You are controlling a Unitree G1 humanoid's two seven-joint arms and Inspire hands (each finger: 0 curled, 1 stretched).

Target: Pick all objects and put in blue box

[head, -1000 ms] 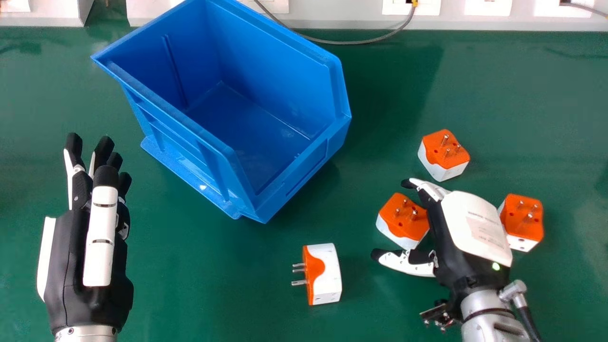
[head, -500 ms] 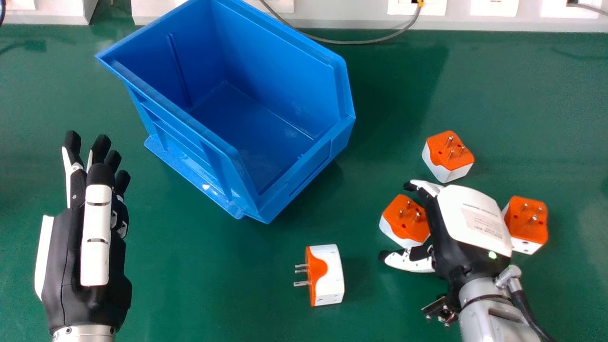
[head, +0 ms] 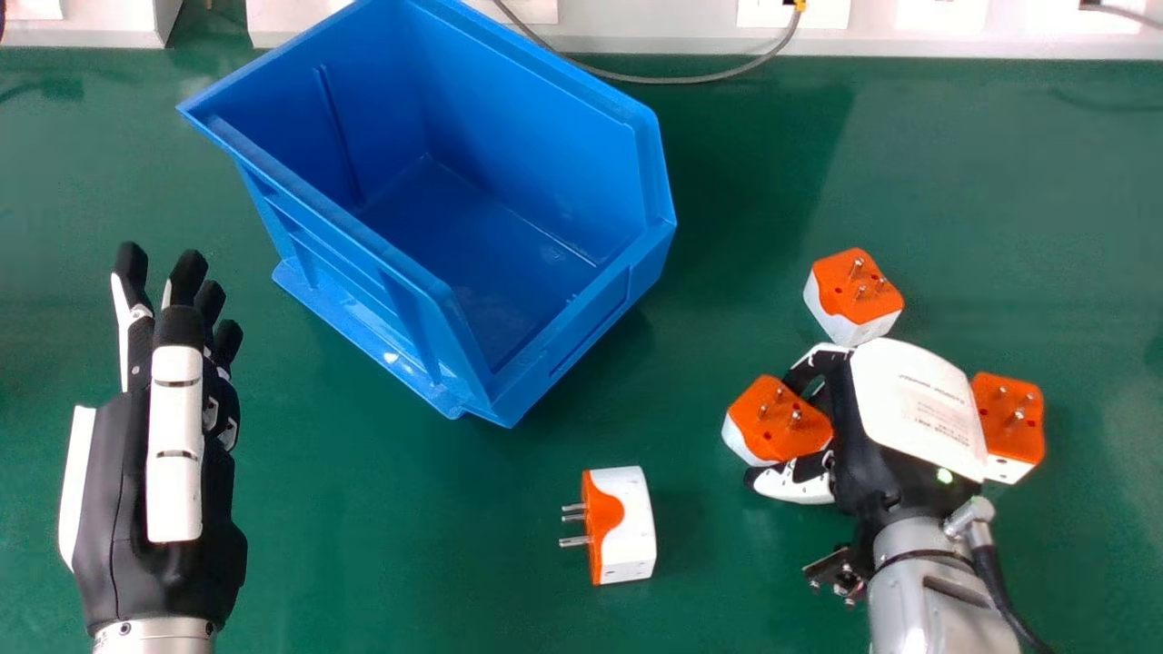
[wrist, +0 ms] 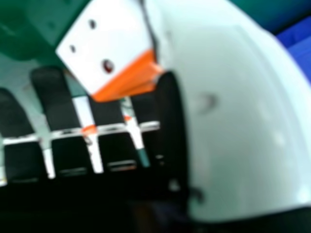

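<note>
Okay, your right hand (head: 918, 409) curled round one plug adapter (head: 778, 420), your left hand (head: 150, 490) empty with fingers extended, three more adapters (head: 625, 525) and your blue box (head: 545, 118) on the table (head: 409, 536).

Blue box (head: 536, 118): moulded plastic, smooth, semi-gloss, w/ small bright glints on its base ledge. Counter (head: 400, 563): smooth, mostly matt, w/ faint sheen in spots. Plug adapters (head: 633, 536): hard plastic, smooth, low sheen; pins (head: 572, 541) shiny metal. R hand (head: 918, 409): smooth white plastic-look cover, satin, plus matt black parts; in R hand view, thumb shell (wrist: 243, 121) smooth w/ soft highlights. R forearm (head: 936, 613): silver metallic, satin. L hand (head: 173, 436): same mix, smooth white & matt black. Cable (head: 690, 80): smooth, plastic-look sheath. Back strip (head: 636, 44): smooth, plastic-look.
</note>
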